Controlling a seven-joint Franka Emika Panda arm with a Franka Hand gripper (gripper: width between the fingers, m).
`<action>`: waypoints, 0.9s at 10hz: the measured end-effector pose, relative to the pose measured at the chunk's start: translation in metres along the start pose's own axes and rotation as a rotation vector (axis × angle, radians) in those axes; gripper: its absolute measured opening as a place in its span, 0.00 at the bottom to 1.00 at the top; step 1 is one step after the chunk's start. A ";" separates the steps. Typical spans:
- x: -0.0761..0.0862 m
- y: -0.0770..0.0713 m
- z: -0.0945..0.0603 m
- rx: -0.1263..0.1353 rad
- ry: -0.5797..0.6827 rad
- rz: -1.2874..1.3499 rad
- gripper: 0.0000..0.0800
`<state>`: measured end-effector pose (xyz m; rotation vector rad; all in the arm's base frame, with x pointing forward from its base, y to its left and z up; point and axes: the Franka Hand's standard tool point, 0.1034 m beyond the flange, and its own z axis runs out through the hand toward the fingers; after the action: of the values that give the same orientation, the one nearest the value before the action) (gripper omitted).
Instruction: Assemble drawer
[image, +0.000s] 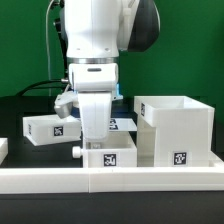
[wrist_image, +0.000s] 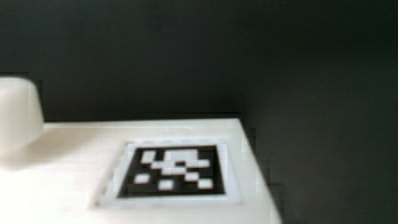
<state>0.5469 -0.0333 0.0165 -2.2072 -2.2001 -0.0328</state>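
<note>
Fingers (wrist_image: 15, 112) white and rounded, boxy tagged tray (image: 122, 156)

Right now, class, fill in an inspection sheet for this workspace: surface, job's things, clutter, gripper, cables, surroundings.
Surface: black table, with a long low white rail along the near edge.
Job's things: large housing at the exterior view's right; left tray standing apart; front tray next to the housing.
Clutter: marker board flat behind the arm; part of a white piece at the picture's left edge.
Gripper: gripper down at the front tray; open or shut cannot be told.
Cables: dark cable behind the arm.
Surroundings: green backdrop.
</note>
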 end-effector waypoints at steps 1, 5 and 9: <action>0.004 0.000 0.002 0.004 -0.001 0.008 0.05; 0.002 -0.002 0.005 -0.015 -0.001 0.011 0.05; 0.015 0.000 0.008 -0.014 -0.005 -0.031 0.05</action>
<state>0.5469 -0.0179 0.0090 -2.1829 -2.2435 -0.0436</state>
